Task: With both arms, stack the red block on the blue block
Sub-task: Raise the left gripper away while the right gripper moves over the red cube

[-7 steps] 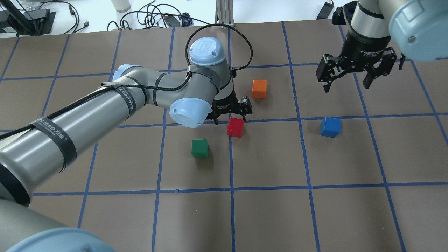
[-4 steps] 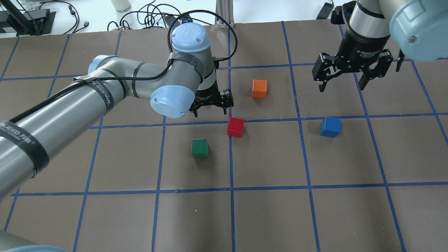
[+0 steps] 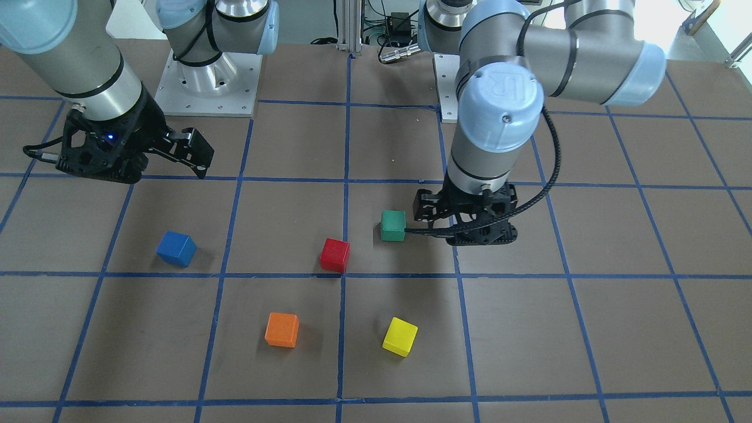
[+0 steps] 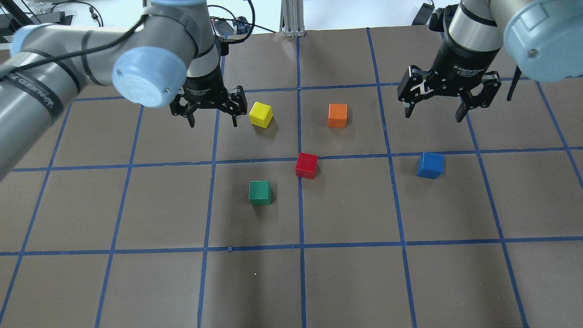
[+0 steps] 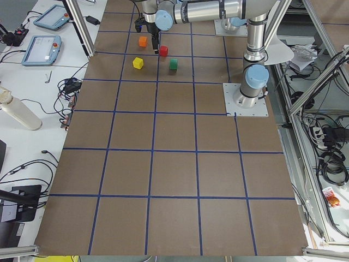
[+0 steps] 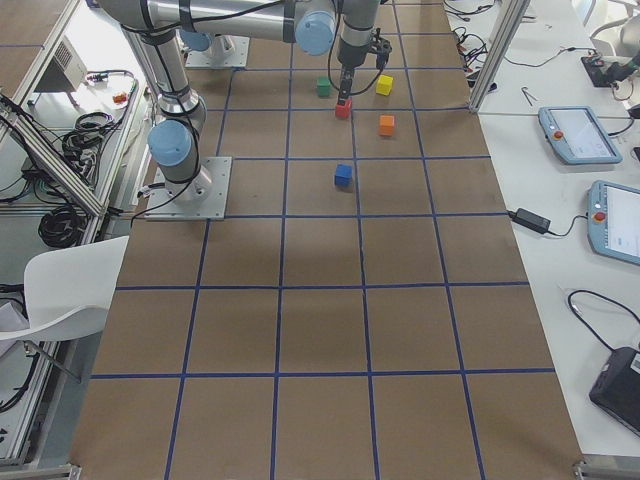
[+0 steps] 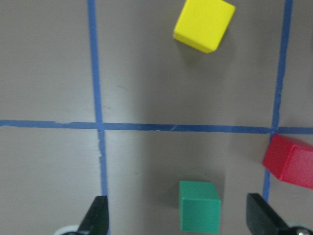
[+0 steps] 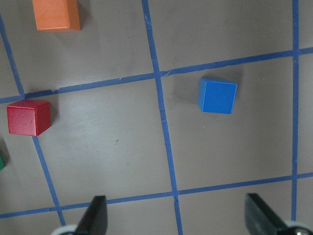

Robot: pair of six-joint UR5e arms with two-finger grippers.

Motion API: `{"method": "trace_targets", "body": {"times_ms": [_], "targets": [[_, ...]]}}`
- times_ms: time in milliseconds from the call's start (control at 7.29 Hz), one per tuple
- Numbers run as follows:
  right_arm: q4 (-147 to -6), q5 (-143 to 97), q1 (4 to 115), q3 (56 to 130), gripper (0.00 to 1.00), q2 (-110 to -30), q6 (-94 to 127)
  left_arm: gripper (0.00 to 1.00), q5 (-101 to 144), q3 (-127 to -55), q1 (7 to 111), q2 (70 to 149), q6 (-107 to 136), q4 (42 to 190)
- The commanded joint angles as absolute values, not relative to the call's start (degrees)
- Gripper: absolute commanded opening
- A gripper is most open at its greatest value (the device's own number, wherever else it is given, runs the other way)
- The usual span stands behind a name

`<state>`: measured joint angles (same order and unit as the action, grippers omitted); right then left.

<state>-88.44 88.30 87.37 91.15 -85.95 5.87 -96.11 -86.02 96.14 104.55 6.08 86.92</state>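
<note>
Red block (image 4: 306, 165): one, flat on the counter (image 4: 346, 282), straddling a blue tape line near a crossing. It lay free, touched by nothing, well apart from both end effectors. In the left wrist view it showed at the edge of the frame, just outside one fingertip; in the right wrist view it sat far off to the side of the fingers.

Blue block (image 4: 430, 165): one, flat on the counter, bare on top. It lay ahead of the right end effector (image 4: 432, 116) and between the lines of that unit's two fingers, with clear counter separating them.

Left end effector (image 4: 213, 123): released, fingers spread wide, grasping nothing, held above the counter. The green block (image 7: 198, 205) appeared between its fingertips in the wrist view, down on the counter and untouched. The yellow block (image 4: 261, 114) lay further ahead of it, turned askew to the tape grid.

Right end effector: released, fingers spread wide, grasping nothing, raised above the counter. A blue light showed on its body in the front-facing view.

Orange block (image 4: 337, 115): one, on the counter, ahead of the right end effector and off to the same side as the red block, further out.

Status: red block and blue block stood well apart, a full grid square between them; stack not yet made.
</note>
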Motion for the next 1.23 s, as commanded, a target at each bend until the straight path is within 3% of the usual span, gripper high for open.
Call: {"method": "trace_targets", "body": {"times_ms": [0, 274, 1097], "targets": [[-88.6, 88.2, 88.6, 91.2, 1.0, -84.2, 7.5, 1.0, -96.9, -82.6, 90.5, 102.5, -2.4, 93.5], [-91.4, 88.3, 92.0, 91.3, 1.0, -81.4, 14.3, 1.0, -93.8, -83.1, 85.9, 101.3, -6.3, 93.5], [-103.0, 88.7, 102.7, 91.4, 1.0, -71.7, 30.4, 1.0, -93.9, -84.4, 84.6, 100.0, -6.3, 92.4]]}}
